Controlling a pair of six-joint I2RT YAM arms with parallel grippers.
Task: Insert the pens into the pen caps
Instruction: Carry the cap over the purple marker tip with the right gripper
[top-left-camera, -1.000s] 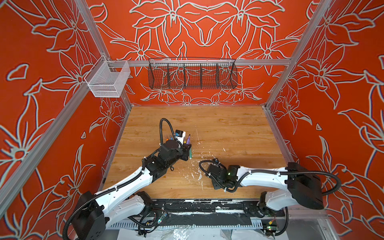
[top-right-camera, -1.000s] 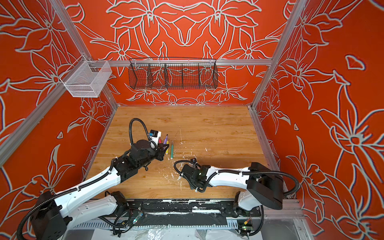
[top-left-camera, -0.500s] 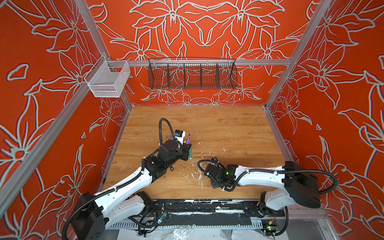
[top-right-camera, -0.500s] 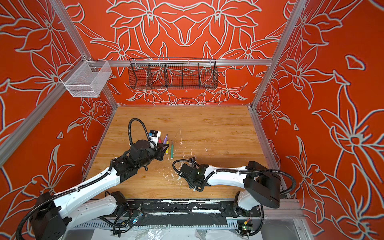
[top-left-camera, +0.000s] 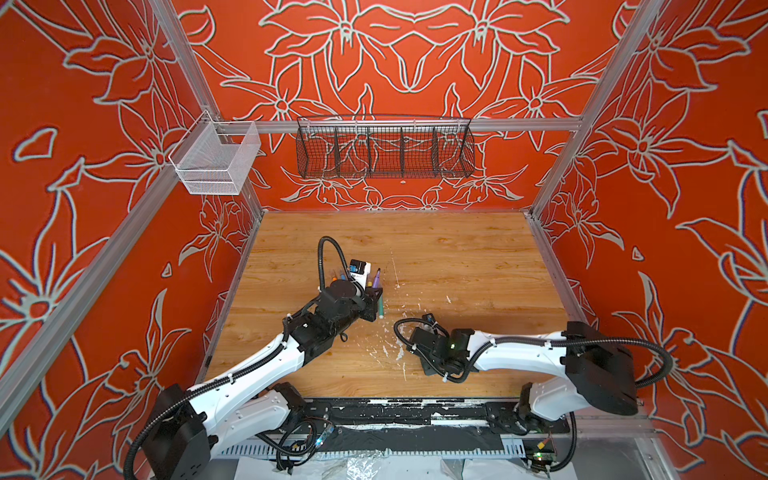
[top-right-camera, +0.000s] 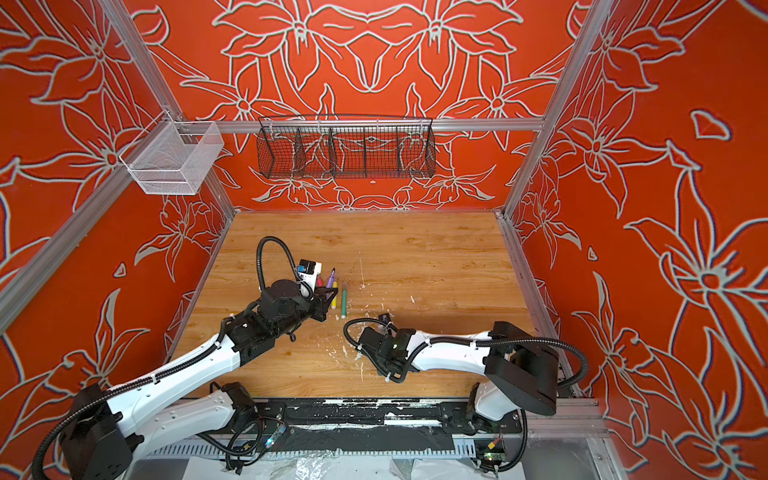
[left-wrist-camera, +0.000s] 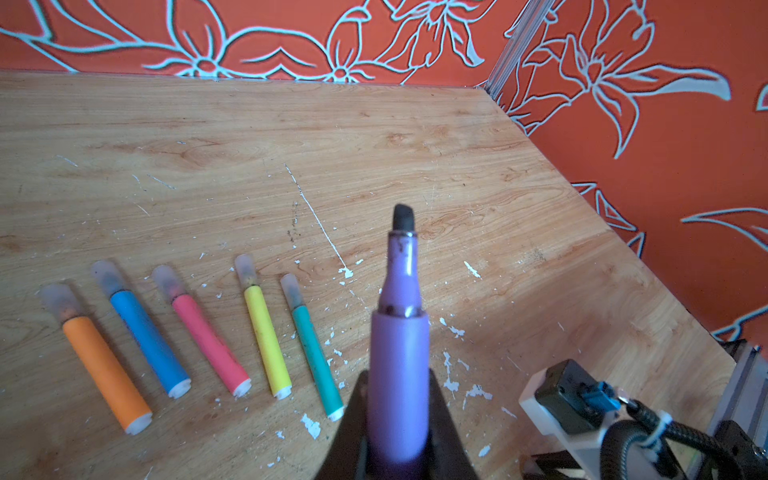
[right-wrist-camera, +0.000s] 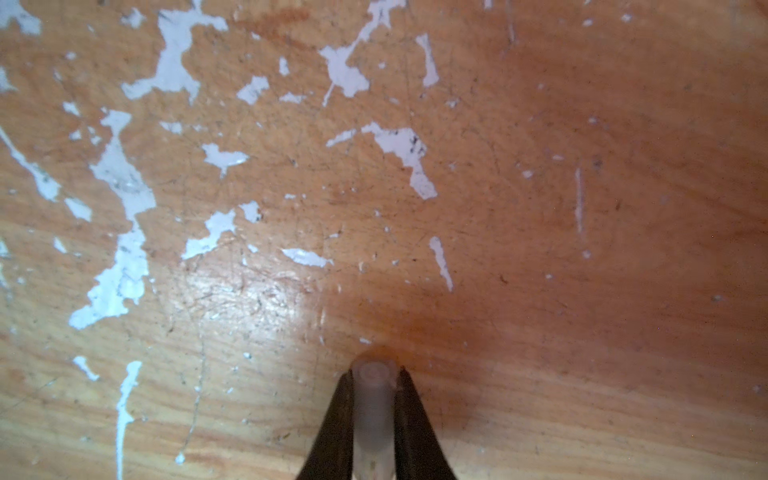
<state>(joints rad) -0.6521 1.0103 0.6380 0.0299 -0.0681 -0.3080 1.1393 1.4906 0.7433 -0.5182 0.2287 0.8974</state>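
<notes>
My left gripper (left-wrist-camera: 398, 384) is shut on the barrel of a purple pen (left-wrist-camera: 399, 353), whose bare dark tip points up and away over the table. In both top views the purple pen (top-left-camera: 376, 277) (top-right-camera: 331, 278) sticks out past the left gripper (top-left-camera: 372, 303). Beside it lie orange (left-wrist-camera: 104, 365), blue (left-wrist-camera: 147, 338), pink (left-wrist-camera: 208, 340), yellow (left-wrist-camera: 266, 336) and green (left-wrist-camera: 316, 357) pens, each with a clear cap (left-wrist-camera: 245, 270) on its tip. My right gripper (right-wrist-camera: 374, 374) is shut on a clear pen cap (right-wrist-camera: 373, 415) held low over the wood. The right wrist (top-left-camera: 432, 345) hides it from above.
White flecks (right-wrist-camera: 120, 178) are scattered over the wooden table (top-left-camera: 457, 257). A black wire basket (top-left-camera: 384, 151) hangs on the back wall and a white mesh basket (top-left-camera: 216, 160) on the left rail. The right arm's camera mount (left-wrist-camera: 573, 399) sits close to the left gripper.
The right gripper has closed on the clear pen cap and the right arm has shifted slightly left. The left arm holds still with the purple pen.
</notes>
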